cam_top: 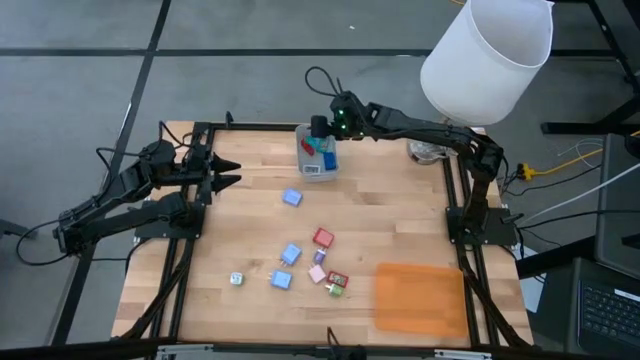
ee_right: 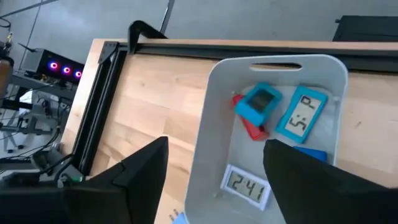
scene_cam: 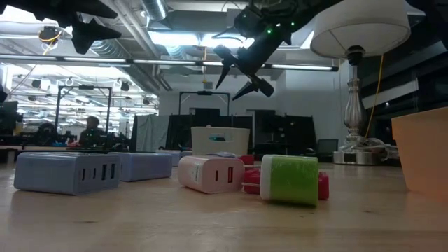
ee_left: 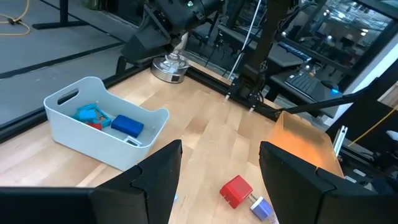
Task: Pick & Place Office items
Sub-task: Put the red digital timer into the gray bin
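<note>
Several office items (ee_right: pixel 273 118) in grey bin (ee_right: pixel 211 124), right gripper (cam_top: pixel 318 133) fingers spread above, left gripper (cam_top: pixel 228 172) fingers apart, empty.

I see a pale wood desk (cam_top: pixel 400 200) with an orange mat (cam_top: pixel 420 297). The pale grey bin (ee_right: pixel 211 124) holds teal, red and blue items (ee_right: pixel 261 102). Loose ones (cam_top: pixel 291 254) are mostly blue, plus red, pink, green and white. Both arms are black; the lampshade (cam_top: pixel 487 55) is white.
</note>
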